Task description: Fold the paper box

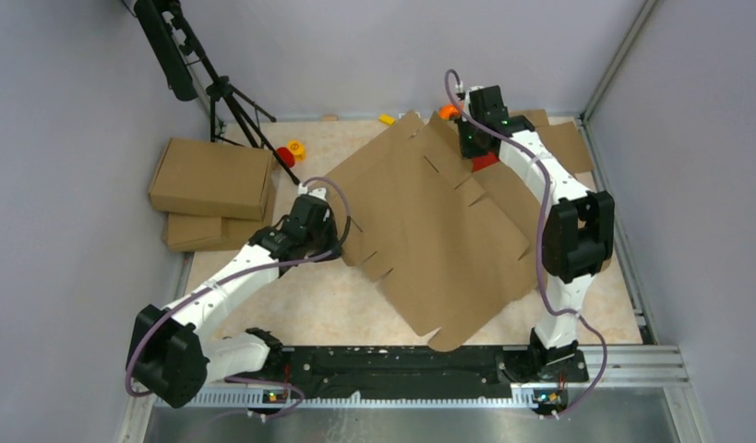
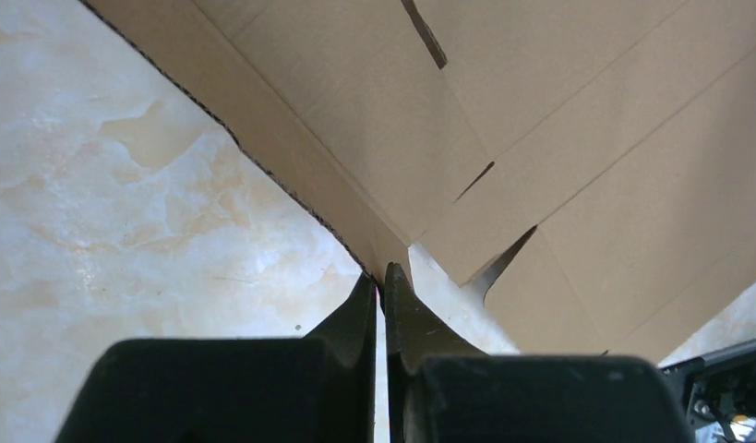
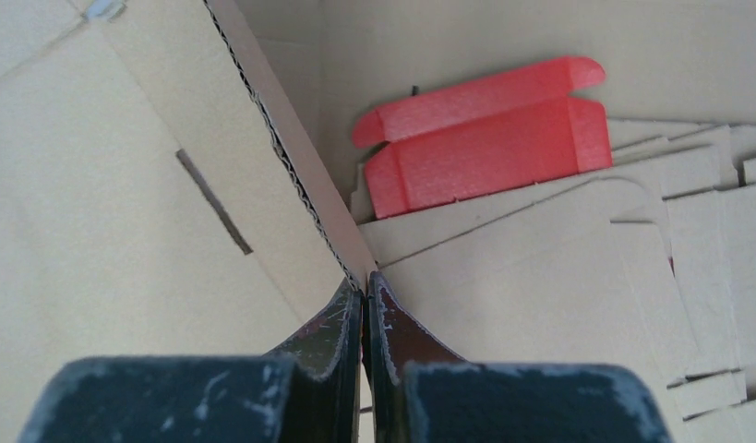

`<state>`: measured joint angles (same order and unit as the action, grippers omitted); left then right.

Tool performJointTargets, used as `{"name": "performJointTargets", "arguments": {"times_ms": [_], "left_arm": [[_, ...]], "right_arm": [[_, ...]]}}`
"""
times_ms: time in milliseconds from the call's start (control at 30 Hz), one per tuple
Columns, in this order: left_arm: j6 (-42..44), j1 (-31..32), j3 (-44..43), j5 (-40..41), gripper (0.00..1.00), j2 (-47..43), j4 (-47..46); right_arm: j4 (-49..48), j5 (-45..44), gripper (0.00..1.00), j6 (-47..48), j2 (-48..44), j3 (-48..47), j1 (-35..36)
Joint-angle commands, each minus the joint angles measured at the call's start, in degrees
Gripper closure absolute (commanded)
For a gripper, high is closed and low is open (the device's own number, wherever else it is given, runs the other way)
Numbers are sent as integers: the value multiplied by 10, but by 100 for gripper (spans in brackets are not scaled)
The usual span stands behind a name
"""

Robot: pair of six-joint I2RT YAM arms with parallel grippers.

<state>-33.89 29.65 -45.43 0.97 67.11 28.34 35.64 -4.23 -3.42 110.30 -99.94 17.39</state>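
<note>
The paper box (image 1: 429,231) is a large flat brown corrugated blank with slots and flaps, lying tilted across the middle of the table. My left gripper (image 1: 342,243) is shut on a flap corner at its left edge; in the left wrist view the gripper (image 2: 384,273) pinches that corner of the blank (image 2: 540,138). My right gripper (image 1: 468,148) is shut on the blank's far edge. In the right wrist view the right gripper (image 3: 366,282) clamps the raised corrugated edge of the blank (image 3: 125,185).
Two folded brown boxes (image 1: 212,177) are stacked at the left, beside a black tripod (image 1: 231,101). A red cardboard box (image 3: 485,138) blank lies on a heap of flat cut cardboard sheets (image 3: 632,240) at the back right. Small red and yellow parts (image 1: 291,150) sit at the back.
</note>
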Motion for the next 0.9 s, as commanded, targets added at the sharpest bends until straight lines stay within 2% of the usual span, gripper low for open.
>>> {"name": "performJointTargets", "arguments": {"times_ms": [0,67,167,300,667,733,800,867], "left_arm": [[-12,2,2,-93,100,-17,19],[-32,4,19,-146,100,-14,-2],[-63,20,52,-176,100,-19,-36],[-90,66,73,-156,100,-28,-56],[-194,241,78,-121,100,23,-140],[-194,267,64,-110,100,41,-136],[-182,298,34,-63,99,52,-97],[-168,325,12,-43,93,53,-67]], "right_arm": [[4,66,100,9,11,-60,3],[35,82,100,28,29,-95,13],[76,39,100,61,65,-148,43],[81,-12,100,74,103,-181,74],[28,57,98,62,160,-218,111],[27,52,98,59,169,-221,120],[24,44,98,52,176,-219,124],[21,32,97,44,179,-208,127]]}}
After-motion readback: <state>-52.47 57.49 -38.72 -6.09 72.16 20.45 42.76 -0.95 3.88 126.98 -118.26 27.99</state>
